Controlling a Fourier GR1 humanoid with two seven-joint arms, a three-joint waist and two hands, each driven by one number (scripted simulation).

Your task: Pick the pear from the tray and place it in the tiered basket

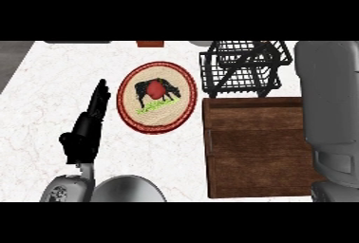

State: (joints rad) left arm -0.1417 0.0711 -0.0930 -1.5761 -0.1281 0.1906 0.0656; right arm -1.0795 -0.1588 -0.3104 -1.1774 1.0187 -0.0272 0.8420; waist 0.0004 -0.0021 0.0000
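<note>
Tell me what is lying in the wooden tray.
The tray shows only bare brown boards, and nothing lies on the part in view. The grey right forearm covers its right side, so anything lying there is hidden.

The left hand [88, 126], fingers straight, rests beside a round plate [127, 107]. A black wire basket [238, 76] stands behind a brown tray [256, 147]. A grey arm [329, 95] covers its right edge.

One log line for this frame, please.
left hand open, resting left of plate | right forearm over tray, hand unseen | pear not visible | tiered basket beyond tray
</note>
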